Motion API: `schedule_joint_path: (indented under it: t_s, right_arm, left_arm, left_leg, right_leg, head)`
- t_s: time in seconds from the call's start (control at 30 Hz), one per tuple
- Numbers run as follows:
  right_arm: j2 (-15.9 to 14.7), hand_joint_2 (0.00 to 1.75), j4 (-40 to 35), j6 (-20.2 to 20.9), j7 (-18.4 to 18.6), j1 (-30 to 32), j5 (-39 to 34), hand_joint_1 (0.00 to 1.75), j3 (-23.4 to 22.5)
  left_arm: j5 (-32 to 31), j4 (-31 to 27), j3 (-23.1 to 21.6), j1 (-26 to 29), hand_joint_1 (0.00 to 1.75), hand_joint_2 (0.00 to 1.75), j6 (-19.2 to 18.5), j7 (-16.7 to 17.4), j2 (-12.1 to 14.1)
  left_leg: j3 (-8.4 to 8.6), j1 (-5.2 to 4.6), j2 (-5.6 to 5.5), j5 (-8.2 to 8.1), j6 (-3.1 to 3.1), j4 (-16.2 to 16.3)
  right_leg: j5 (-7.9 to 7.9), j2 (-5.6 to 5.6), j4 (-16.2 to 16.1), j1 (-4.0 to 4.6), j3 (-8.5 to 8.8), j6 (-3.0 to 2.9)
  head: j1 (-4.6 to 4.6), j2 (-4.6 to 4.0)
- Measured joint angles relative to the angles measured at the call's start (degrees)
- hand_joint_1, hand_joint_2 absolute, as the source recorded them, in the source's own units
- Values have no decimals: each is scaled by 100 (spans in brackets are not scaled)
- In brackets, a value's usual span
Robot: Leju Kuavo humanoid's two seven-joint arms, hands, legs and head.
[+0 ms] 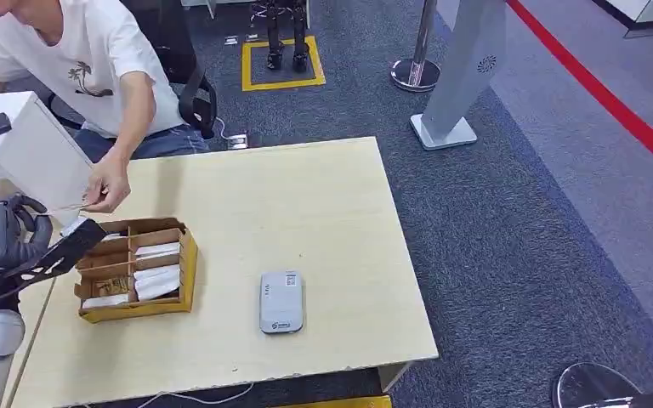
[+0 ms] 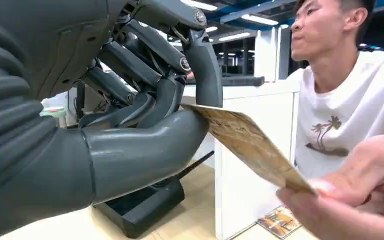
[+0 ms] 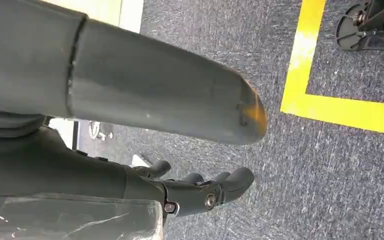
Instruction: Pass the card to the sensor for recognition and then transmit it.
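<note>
Left hand [image 2: 145,115] pinches the card [image 2: 245,145] between thumb [image 2: 145,150] and fingers [image 2: 205,70]; the card sticks out flat and slightly tilted from the grip. The person's hand [image 2: 360,195] holds the card's far edge at the same moment, so both have it. In the head view the left hand [image 1: 8,234] sits at the table's [image 1: 306,195] left edge, just beside the tray [image 1: 189,263], with the person's hand [image 1: 109,189] right above and near it; the card itself is too thin there to make out well.

Sensor [image 1: 281,301], a grey flat box, lies on the table right of the tray, well apart from both hands. Tray is a yellow-brown cardboard box with compartments holding white cards [image 1: 157,280]. Person in white T-shirt [image 1: 93,51] sits behind the table's left far corner. White box [image 1: 34,149] stands beside them; a black stand [image 2: 145,205] sits on the wood by the left hand in the wrist view, with another printed card [image 2: 280,222] lying below.

Right hand [image 3: 200,192] hangs over grey carpet [image 3: 330,175] near a yellow floor line [image 3: 305,65], fingers open and nearly straight, holding nothing.
</note>
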Motion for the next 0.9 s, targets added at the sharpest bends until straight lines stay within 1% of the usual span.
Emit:
schedule_joint_path:
  t_s: [0.13, 0.4, 0.43, 0.47, 0.5, 0.53, 0.9]
  right_arm:
    - [0, 175, 0, 4, 15, -2, 31, 0, 0]
    - [0, 175, 0, 2, 20, -1, 33, 0, 0]
    - [0, 175, 0, 4, 20, 0, 33, 0, 0]
    - [0, 175, 0, 9, 20, -1, 33, 0, 0]
    - [0, 175, 0, 9, 20, -1, 33, 0, 0]
    - [0, 175, 0, 9, 20, -1, 33, 0, 0]
    - [-7, 175, 0, 0, -9, -1, -87, 0, 0]
  left_arm:
    - [-22, 247, 0, -201, 175, 175, -22, 0, -65]
    - [-46, 444, 0, -342, 175, 175, -22, 0, -127]
    - [-46, 464, 0, -346, 42, 175, -22, 0, -129]
    - [-46, 479, 0, -349, 0, 175, -26, -2, -131]
    - [-46, 497, 0, -358, 0, 175, -44, 0, -135]
    - [-24, 514, 0, -366, 0, 0, -68, 0, -144]
    - [376, 536, 0, -393, 0, 0, -98, -52, -328]
  left_leg:
    - [-1, 0, 5, -1, 0, 0]
    - [-1, 0, 11, -4, -2, 0]
    - [-1, 0, 11, -4, -2, 0]
    - [-1, 0, 11, -4, -2, 0]
    - [-1, 0, 11, -4, -2, 0]
    - [-1, 0, 10, -4, -2, 0]
    - [-2, 0, 9, -3, -2, 0]
  right_leg:
    - [0, 4, 0, 0, -2, 0]
    - [-1, 11, -1, 0, -7, -1]
    - [-1, 12, -1, 0, -7, -1]
    - [-1, 12, -1, 0, -8, -1]
    - [-1, 11, -1, 0, -8, -1]
    - [-1, 11, -1, 0, -8, -1]
    - [-1, 11, 0, 0, -5, -1]
  head:
    - [0, 0]
    - [0, 0]
    - [0, 0]
    - [0, 0]
    - [0, 0]
    - [-2, 0]
    - [0, 0]
